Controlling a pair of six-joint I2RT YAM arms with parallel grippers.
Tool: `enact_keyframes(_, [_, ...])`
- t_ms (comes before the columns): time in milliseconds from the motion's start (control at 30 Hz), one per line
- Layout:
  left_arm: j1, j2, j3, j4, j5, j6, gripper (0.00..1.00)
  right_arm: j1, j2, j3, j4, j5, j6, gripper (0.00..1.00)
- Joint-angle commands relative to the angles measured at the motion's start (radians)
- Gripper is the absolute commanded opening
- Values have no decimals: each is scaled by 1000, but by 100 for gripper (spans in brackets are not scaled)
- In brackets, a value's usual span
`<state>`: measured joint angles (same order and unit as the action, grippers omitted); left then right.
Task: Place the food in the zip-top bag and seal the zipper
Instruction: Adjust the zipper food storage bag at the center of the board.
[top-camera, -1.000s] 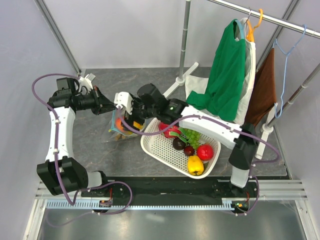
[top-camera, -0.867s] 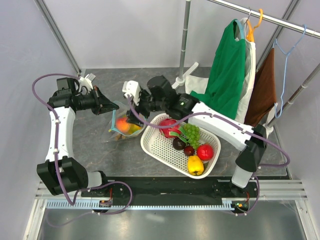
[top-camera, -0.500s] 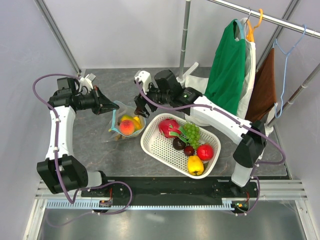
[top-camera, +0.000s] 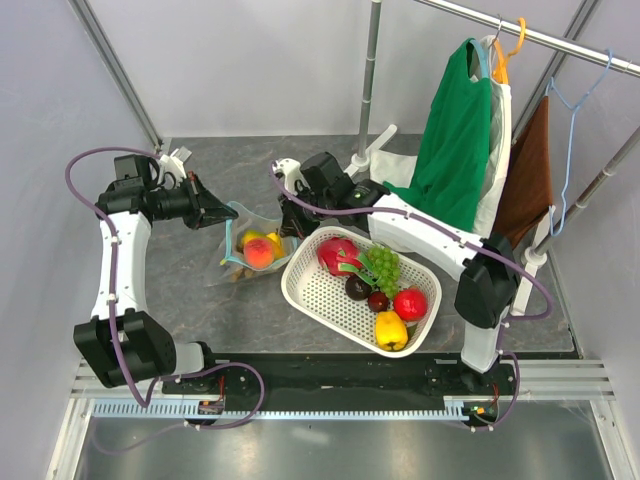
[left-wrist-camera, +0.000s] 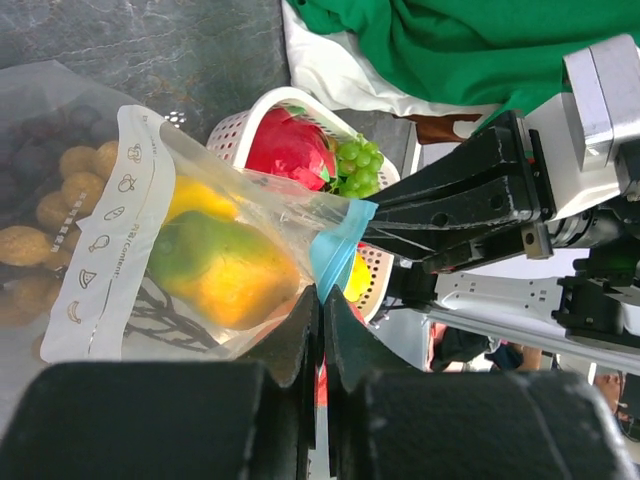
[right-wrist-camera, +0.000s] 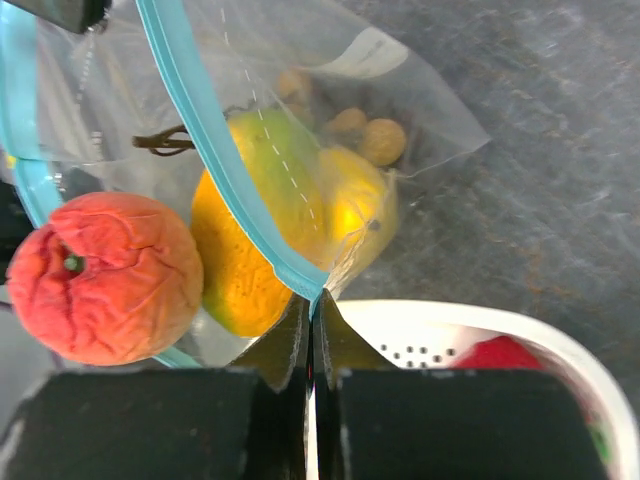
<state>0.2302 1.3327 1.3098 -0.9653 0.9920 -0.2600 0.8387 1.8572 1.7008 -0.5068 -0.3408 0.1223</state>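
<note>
The clear zip-top bag (top-camera: 233, 266) lies left of the basket with its mouth held open between both grippers. My left gripper (top-camera: 227, 214) (left-wrist-camera: 325, 297) is shut on one end of the teal zipper (left-wrist-camera: 336, 246). My right gripper (top-camera: 291, 228) (right-wrist-camera: 312, 300) is shut on the opposite corner of the zipper (right-wrist-camera: 214, 160). Food shows inside the bag: an orange peach (right-wrist-camera: 105, 277) (top-camera: 260, 254) at the mouth, a yellow-orange mango (right-wrist-camera: 262, 228) (left-wrist-camera: 225, 266), and brown berries (left-wrist-camera: 45, 212) (right-wrist-camera: 367, 140) deeper in. Dark grapes (left-wrist-camera: 40, 140) sit at the bag's bottom.
A white perforated basket (top-camera: 310, 296) right of the bag holds a red dragon fruit (top-camera: 336, 252), green grapes (top-camera: 382, 265), a red apple (top-camera: 410, 303) and a yellow pepper (top-camera: 391, 329). A clothes rack with a green garment (top-camera: 455, 150) stands at the back right.
My right gripper, open above the bag a second ago, rose and moved back, then came down and shut on the bag's right zipper corner. The peach now rests in the bag. The left gripper held still.
</note>
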Motion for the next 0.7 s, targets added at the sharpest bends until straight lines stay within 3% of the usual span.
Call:
enact_keyframes(0, [11, 3, 66, -53, -25, 102, 10, -23, -42, 11, 68, -110, 126, 0])
enact_keyframes(67, [15, 13, 106, -93, -73, 192, 24, -35, -43, 17, 88, -142, 213, 0])
enact_keyframes(133, [17, 35, 161, -192, -84, 319, 49, -39, -33, 31, 102, -152, 284, 0])
enact_keyframes(300, [67, 37, 267, -412, -49, 603, 78, -44, -9, 46, 136, -173, 390, 0])
enact_keyframes(333, [70, 42, 282, -509, -50, 714, 82, -46, -4, 51, 136, -173, 413, 0])
enact_keyframes(433, [72, 8, 284, -575, -114, 836, 83, -47, 10, 59, 152, -173, 447, 0])
enact_keyframes(667, [70, -211, 122, -573, -268, 1130, 81, -56, 26, 68, 194, -168, 523, 0])
